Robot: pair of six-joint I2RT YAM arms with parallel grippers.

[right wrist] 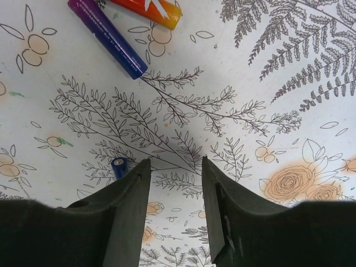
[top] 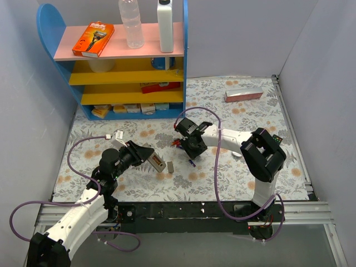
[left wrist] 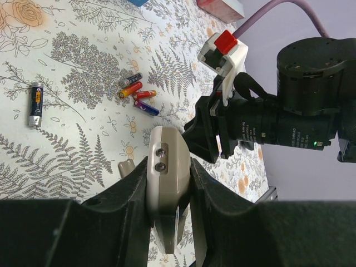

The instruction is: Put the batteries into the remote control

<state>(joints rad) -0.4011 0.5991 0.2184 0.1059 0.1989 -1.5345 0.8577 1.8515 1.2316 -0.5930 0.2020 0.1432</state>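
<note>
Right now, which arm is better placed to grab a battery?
Right. The right end effector, open and empty, is close by the batteries; the left end effector is shut on the remote.

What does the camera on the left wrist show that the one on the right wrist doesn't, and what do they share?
Left wrist only: the left gripper shut on the white squared-off plastic remote control, the black right arm, and a dark battery with a yellow band lying apart. Right wrist only: the right gripper open over bare cloth, with a small blue round end beside one finger. Both: the slim purple cylindrical battery on the white fern-printed tablecloth.
</note>
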